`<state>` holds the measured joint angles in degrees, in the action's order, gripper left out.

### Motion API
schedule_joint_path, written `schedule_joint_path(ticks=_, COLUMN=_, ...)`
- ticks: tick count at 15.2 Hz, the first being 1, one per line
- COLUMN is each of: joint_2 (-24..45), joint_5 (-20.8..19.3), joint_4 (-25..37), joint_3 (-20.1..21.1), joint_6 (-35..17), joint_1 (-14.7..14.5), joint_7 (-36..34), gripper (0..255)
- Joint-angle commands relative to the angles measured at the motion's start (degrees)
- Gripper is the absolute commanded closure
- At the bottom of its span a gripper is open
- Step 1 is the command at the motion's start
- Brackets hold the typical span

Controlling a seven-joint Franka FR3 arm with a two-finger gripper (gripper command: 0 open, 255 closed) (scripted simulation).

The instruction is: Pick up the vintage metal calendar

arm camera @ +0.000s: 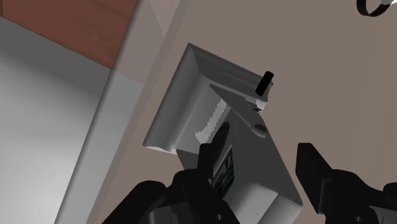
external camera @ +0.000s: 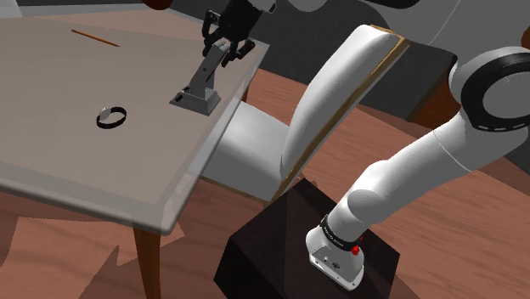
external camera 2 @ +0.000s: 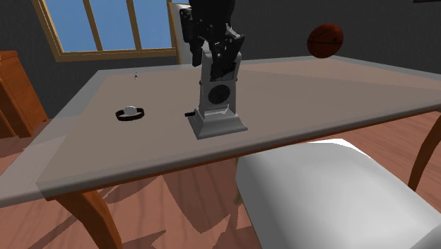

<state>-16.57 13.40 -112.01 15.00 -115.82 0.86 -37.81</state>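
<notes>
Shoulder view: near, my stand, white chair; beyond, grey calendar stood on its base by table edge nearest chair. My pincer sat wide, fingers straddling calendar's top, one apart from it. Judged: centre over top, close evenly, lift straight. Farther left lay black band.

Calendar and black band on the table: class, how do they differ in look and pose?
The calendar is grey and stands on a wide base; the black band lies flat. The calendar is much taller than the band. Both rest on the table.
</notes>
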Motion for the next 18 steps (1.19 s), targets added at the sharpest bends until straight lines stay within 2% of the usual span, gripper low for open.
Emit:
schedule_joint_path(ticks=1, joint_2=0.0, joint_5=0.0, joint_4=-0.1, joint_3=0.0, joint_6=0.1, joint_1=0.0, joint_7=0.0, gripper=255)
schedule_joint_path(ticks=16, joint_2=3.0, joint_5=-1.6, joint_4=14.5, joint_3=-0.2, joint_6=11.6, joint_1=0.5, joint_7=-2.2, gripper=255)
schedule_joint_path(ticks=18, joint_2=3.0, joint_5=-1.6, joint_4=14.7, joint_3=-0.2, joint_6=11.8, joint_1=0.5, joint_7=-2.2, gripper=255)
